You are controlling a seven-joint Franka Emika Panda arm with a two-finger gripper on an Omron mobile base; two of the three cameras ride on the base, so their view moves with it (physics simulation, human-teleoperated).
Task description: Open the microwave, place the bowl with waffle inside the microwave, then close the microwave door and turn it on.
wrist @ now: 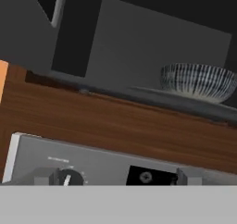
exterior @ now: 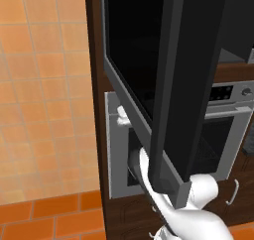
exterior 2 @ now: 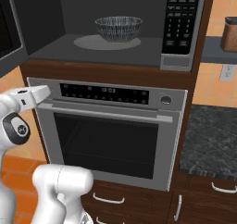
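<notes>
So the bowl (exterior 2: 118,28) is already sitting inside the microwave (exterior 2: 183,28), right of centre on the round turntable plate (exterior 2: 88,43), and the microwave door (exterior: 149,75) is swung wide open, hanging out at roughly 9 o'clock from the cavity. Whether the waffle is in the bowl can't be made out from these angles.

The gripper (exterior 2: 33,97) hangs low and to the left, in front of the silver oven (exterior 2: 111,135) at about 7 o'clock from the bowl, jaws spread wide and holding nothing.

Handling guess: the door is the next thing to deal with. It's a big stiff slab of black glass in a grey metal frame, probably swings easy on its hinge but carries some weight, and the glass face looks slick. A dark vertical handle shows near the free edge, and pushing on the free outer edge or the metal border seems the smart spot, away from the hinge side for better leverage. The bowl looks like rigid, breakable ceramic with a striped pattern; best left alone.

Writing: the microwave keypad (exterior 2: 181,19) at 3 o'clock of the cavity has rows of tiny button labels, all too small to read. The oven's black display strip (exterior 2: 106,94) has small markings too, unreadable. No brand names visible anywhere.
</notes>
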